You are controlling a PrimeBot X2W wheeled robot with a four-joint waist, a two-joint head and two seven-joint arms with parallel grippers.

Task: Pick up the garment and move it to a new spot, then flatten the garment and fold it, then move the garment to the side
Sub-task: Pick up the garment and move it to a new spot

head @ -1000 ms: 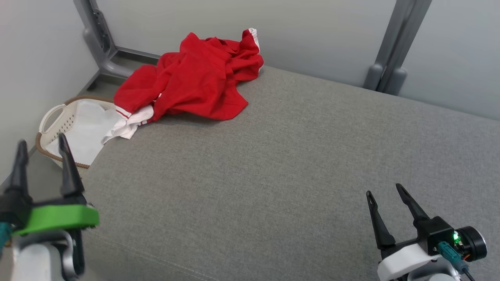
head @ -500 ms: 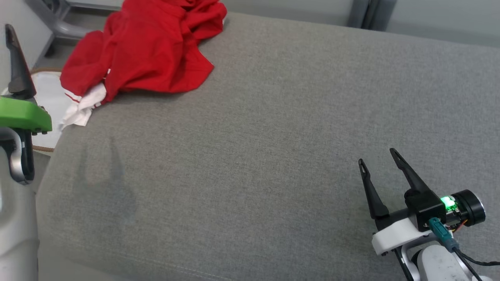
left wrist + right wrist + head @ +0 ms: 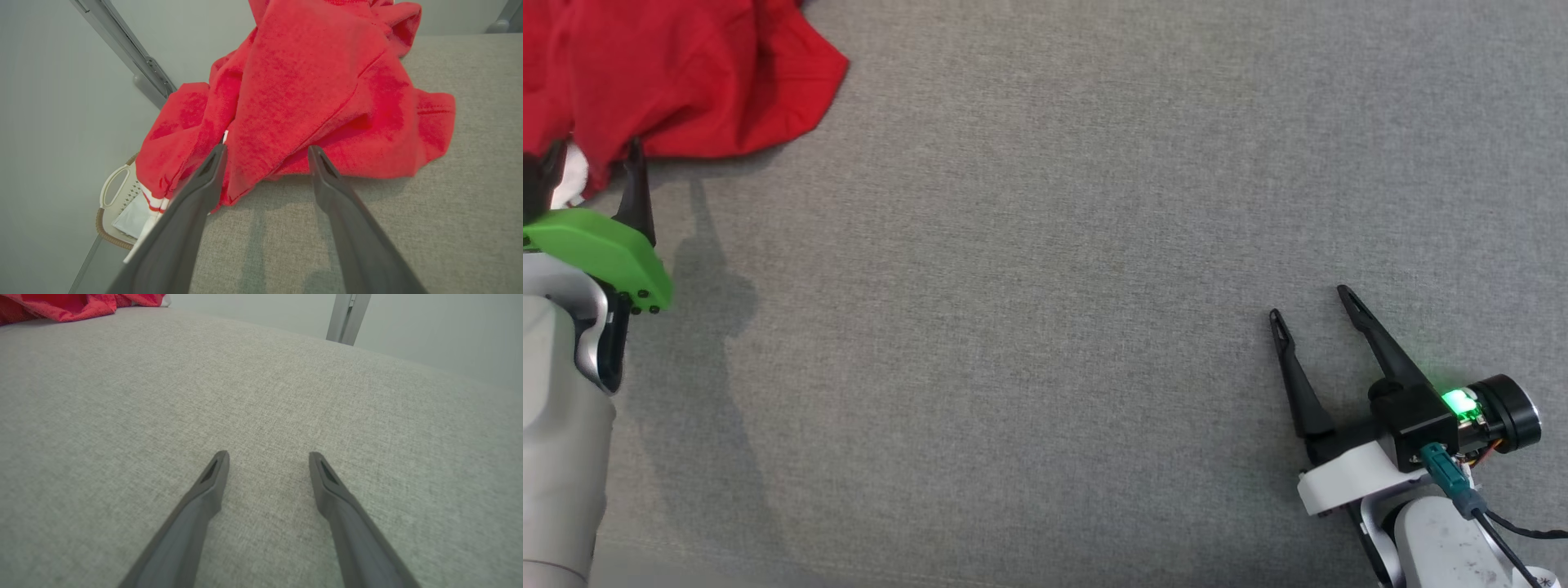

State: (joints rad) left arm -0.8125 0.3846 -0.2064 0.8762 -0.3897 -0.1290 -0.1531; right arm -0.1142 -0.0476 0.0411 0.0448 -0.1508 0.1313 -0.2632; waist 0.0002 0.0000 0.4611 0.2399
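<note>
At the far left corner of the padded bench, the left gripper stands wide open and empty, its tips just at the near hem of the crumpled red garment. The garment is heaped there, with a white striped cuff drooping over the left edge above a basket. It looks soft, light and limp, so it is best pinched at a thick fold or hem; a single layer would likely slip and trail. Well apart, toward the bench's front right, the right gripper rests open, holding nothing.
</note>
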